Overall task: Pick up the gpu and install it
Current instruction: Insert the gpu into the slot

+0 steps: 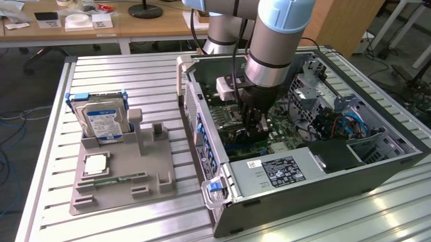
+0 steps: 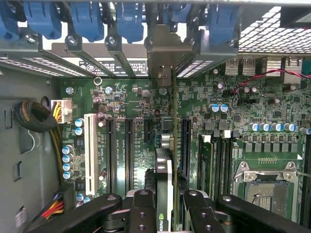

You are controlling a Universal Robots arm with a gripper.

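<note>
The gpu (image 2: 164, 167) stands on edge over the green motherboard (image 2: 131, 97), seen along its thin length. Its silver end bracket (image 2: 164, 53) reaches the case's rear slot openings. It lies along the black expansion slots (image 2: 129, 150); I cannot tell whether it is seated in one. My gripper (image 2: 164, 206) is shut on the card's near end, a black finger (image 2: 142, 208) on each side. In the exterior view the gripper (image 1: 254, 126) reaches down into the open computer case (image 1: 323, 171), over the motherboard.
Blue slot latches (image 2: 87, 19) line the case's rear wall. A CPU socket (image 2: 267, 184) and memory slots sit beside the card. On the table, a grey holder (image 1: 114, 171) carries a hard drive (image 1: 101, 121) and a green memory stick (image 1: 111, 179).
</note>
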